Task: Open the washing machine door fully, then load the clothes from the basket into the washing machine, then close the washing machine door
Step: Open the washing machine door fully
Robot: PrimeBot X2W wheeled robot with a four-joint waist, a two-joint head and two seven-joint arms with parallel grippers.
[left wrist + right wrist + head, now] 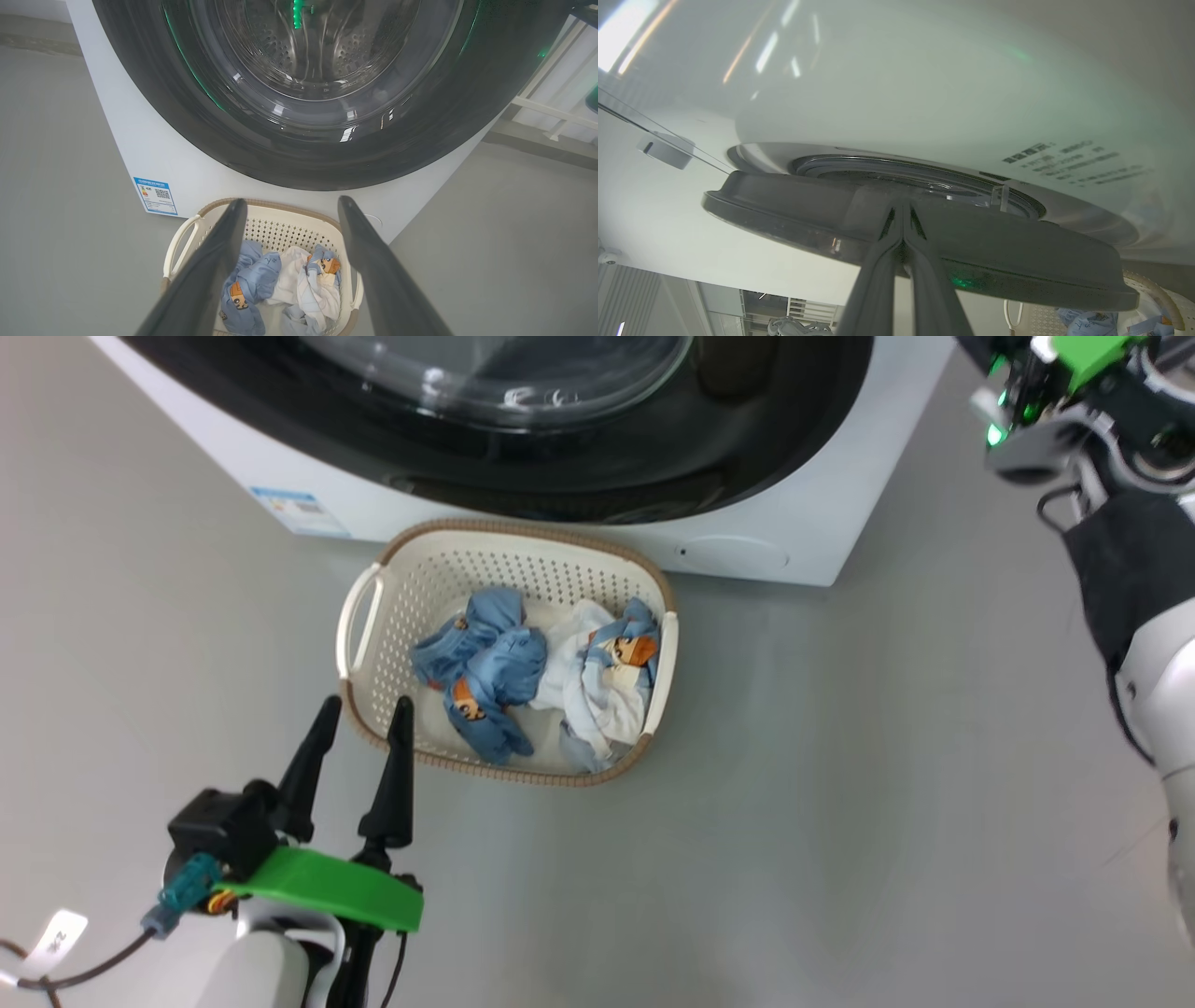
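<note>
Pressing its fingertips shut, the right gripper [903,210] is meeting the rim of the washing machine door [1017,261] at mid-frame. The door is looking rigid, glossy and probably slippery (hooking behind its rim should be serving better than pinching). The left gripper [364,709] is hanging spread wide at lower left, just beside the basket [523,527], where the clothes [495,663] are lying soft and light.
</note>
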